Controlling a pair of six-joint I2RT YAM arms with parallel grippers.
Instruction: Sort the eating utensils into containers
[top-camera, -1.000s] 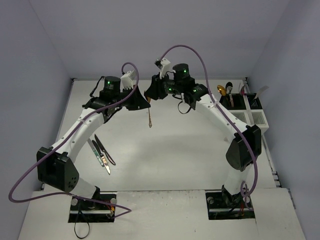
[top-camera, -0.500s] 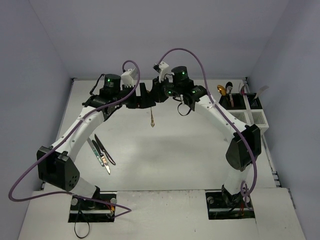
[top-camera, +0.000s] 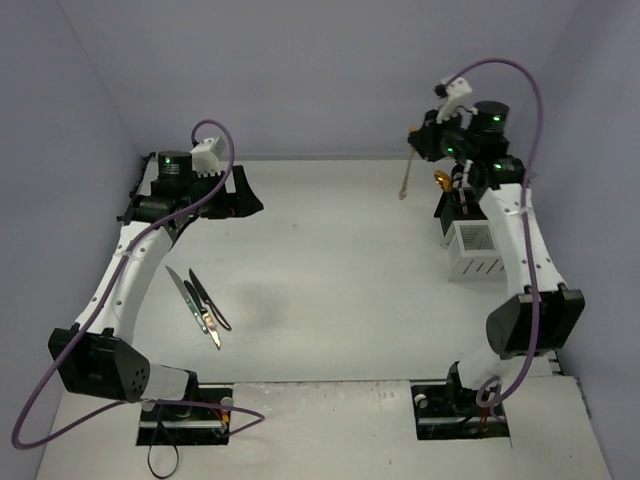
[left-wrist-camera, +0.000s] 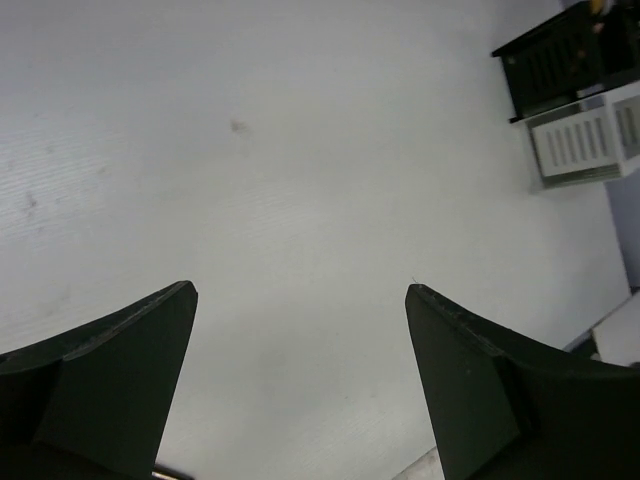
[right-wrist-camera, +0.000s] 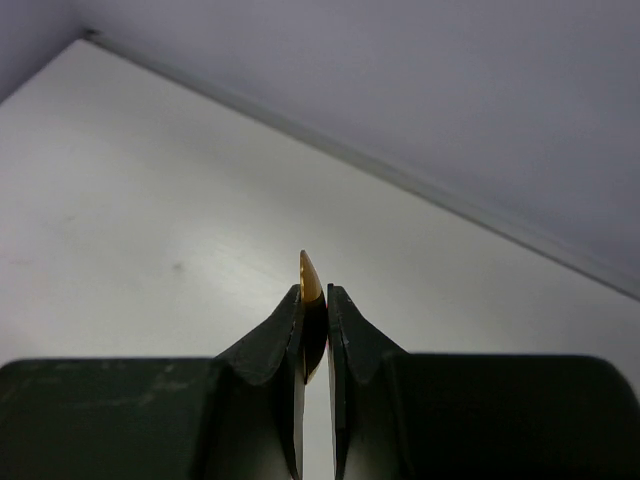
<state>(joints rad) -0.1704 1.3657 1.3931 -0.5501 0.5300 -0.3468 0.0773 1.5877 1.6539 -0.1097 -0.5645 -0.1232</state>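
On the white table (top-camera: 330, 270) we are seeing the containers (top-camera: 475, 250) standing joined at the right edge, one white and one black, with a gold spoon sticking out of the black one. Our right gripper (right-wrist-camera: 315, 290) is pinching a gold utensil (top-camera: 406, 178), which is hanging in the air just left of the black bin. Our left gripper (left-wrist-camera: 300, 288) is standing wide open and holding nothing. A few loose utensils (top-camera: 205, 312) are lying together near the table's left side.

Robot lab test cell: bare lilac walls (top-camera: 300, 70) boxing white table (top-camera: 340, 300).
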